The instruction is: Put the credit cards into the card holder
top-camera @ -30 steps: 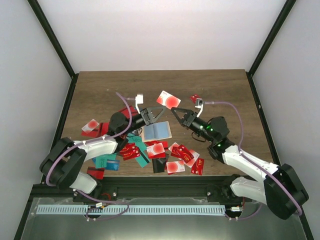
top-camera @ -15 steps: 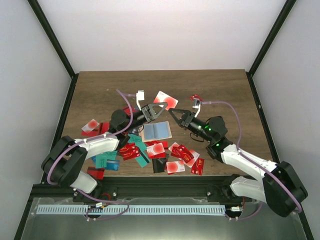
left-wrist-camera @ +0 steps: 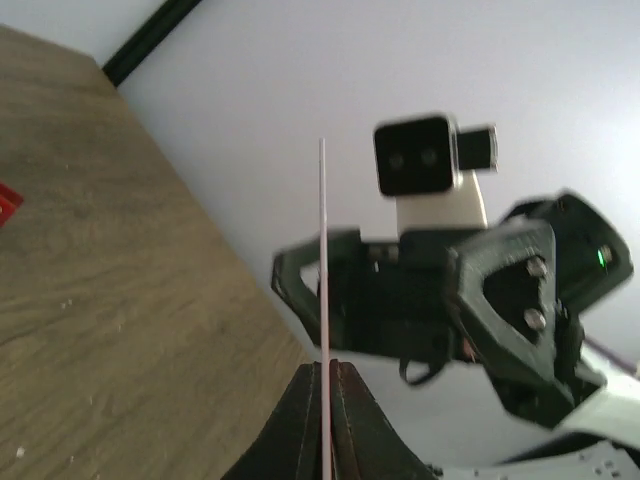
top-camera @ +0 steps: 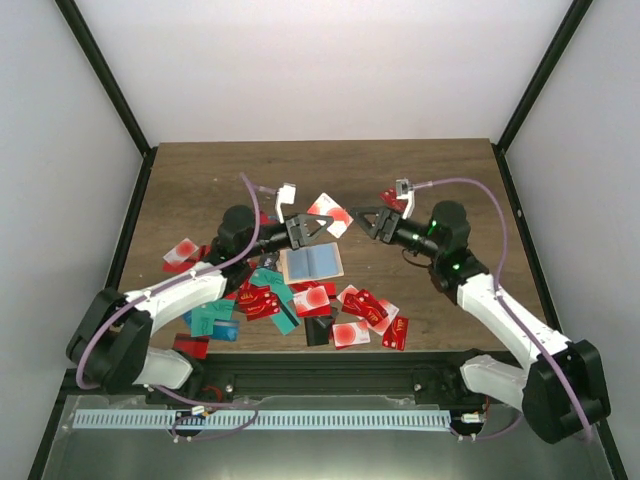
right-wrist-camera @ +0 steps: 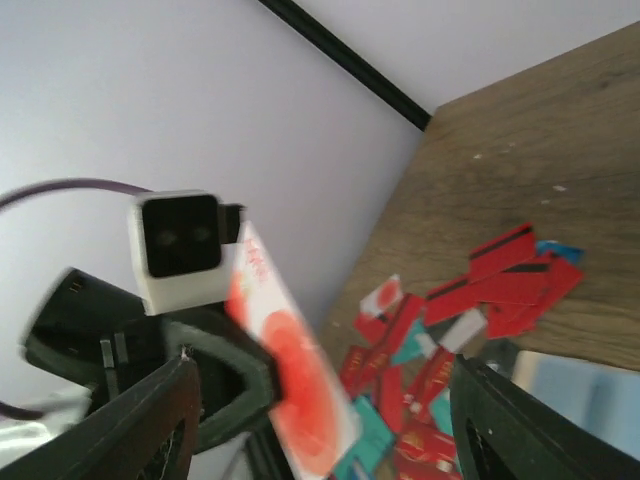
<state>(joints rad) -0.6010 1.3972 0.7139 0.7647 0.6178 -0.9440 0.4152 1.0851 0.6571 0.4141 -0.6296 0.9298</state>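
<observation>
Above the far edge of the card holder (top-camera: 312,263), your left gripper (top-camera: 326,222) is pinched on one white-and-red card (top-camera: 331,212), gripped only along a thin margin. The right gripper (top-camera: 360,220) faces it from the holder's far right side, jaws spread wide with nothing between them.

Risks noted:
- The grip is shallow. A bump or a quick turn could swing the card or let it slip out.
- The right gripper's open fingers are very near the card. Any advance could strike it.
- The holder lies open and unsecured on the table (top-camera: 200,180). Pressing a card in at an angle may push the holder away, or the card may ride over the pocket.

Count:
- Card holder: one, light blue inside, with no card visible in it.
- Card in grip: one.
- Loose credit cards (top-camera: 262,302): roughly twenty, mostly red, spread to the left, near side and right of the holder. They overlap, so you cannot count them exactly.
</observation>
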